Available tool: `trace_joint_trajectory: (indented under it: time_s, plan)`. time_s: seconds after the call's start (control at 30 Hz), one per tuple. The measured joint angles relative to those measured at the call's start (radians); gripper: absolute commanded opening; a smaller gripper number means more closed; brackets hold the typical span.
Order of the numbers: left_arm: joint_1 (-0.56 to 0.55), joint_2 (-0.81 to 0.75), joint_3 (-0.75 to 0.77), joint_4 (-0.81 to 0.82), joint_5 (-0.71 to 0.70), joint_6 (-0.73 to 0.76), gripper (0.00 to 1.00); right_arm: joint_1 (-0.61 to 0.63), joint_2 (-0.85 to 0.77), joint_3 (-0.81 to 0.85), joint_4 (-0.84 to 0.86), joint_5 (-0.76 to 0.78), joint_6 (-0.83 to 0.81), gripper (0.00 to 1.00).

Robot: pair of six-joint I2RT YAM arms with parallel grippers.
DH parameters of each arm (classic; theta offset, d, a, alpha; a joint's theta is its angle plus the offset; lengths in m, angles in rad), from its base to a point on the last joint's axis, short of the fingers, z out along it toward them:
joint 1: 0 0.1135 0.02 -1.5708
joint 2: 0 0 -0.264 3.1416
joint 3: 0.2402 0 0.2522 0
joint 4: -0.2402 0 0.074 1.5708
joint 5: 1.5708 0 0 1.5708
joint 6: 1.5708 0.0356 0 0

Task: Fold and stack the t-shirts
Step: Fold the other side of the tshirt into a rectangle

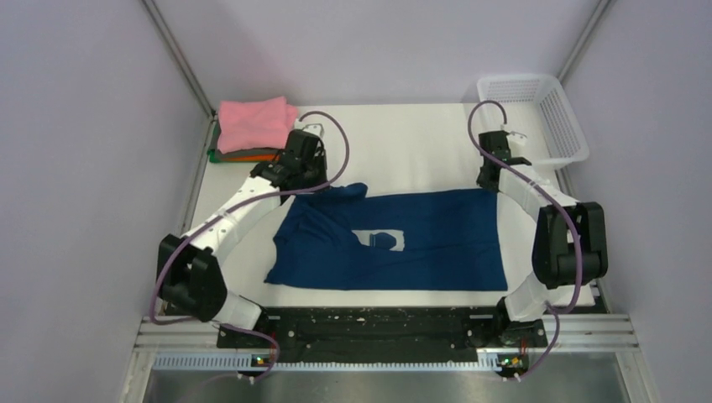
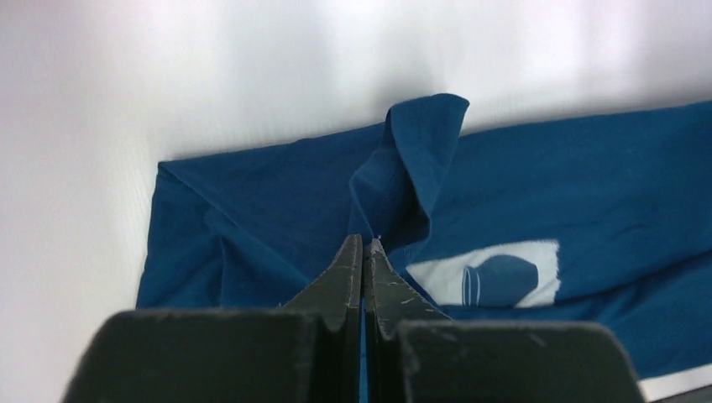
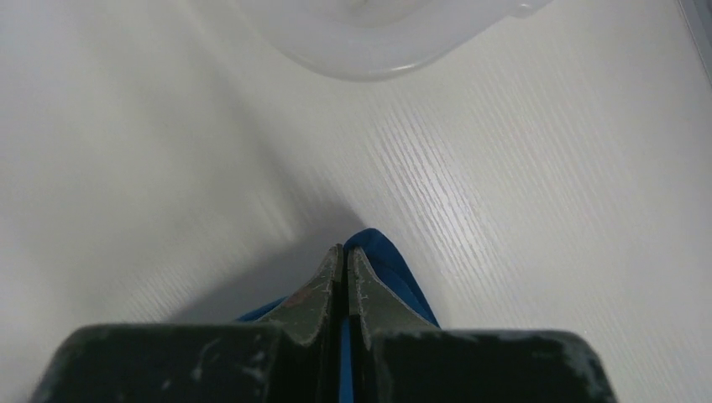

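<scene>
L gripper (image 2: 363,248) & R gripper (image 3: 344,252), jaws clamped onto far edge of navy blue cloth t-shirt w/ white chest print (image 1: 445,239), spread on white table (image 1: 403,134).

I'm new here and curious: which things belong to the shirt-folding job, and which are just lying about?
Job:
navy t-shirt, pinched by left gripper and right gripper
folded shirt stack, pink on top

Lying about:
white mesh basket, far right corner
</scene>
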Motion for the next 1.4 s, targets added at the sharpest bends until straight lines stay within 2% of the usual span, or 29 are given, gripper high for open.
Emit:
trace_joint_trajectory:
  time_s: [0.3, 0.77, 1.1, 1.4]
  plan:
    - [-0.076, -0.312, -0.199, -0.060, -0.058, -0.089, 0.00, 0.000, -0.083, -0.078, 0.028, -0.018, -0.091, 0.00]
    - [-0.154, -0.731, -0.418, -0.281, -0.056, -0.307, 0.00, 0.000, -0.201, -0.149, 0.032, -0.046, -0.121, 0.00]
    - [-0.154, -0.858, -0.485, -0.436, -0.138, -0.430, 0.00, 0.001, -0.307, -0.241, 0.018, -0.085, -0.116, 0.00]
    - [-0.154, -0.820, -0.551, -0.434, -0.173, -0.478, 0.00, 0.001, -0.348, -0.347, 0.010, -0.114, -0.092, 0.00]
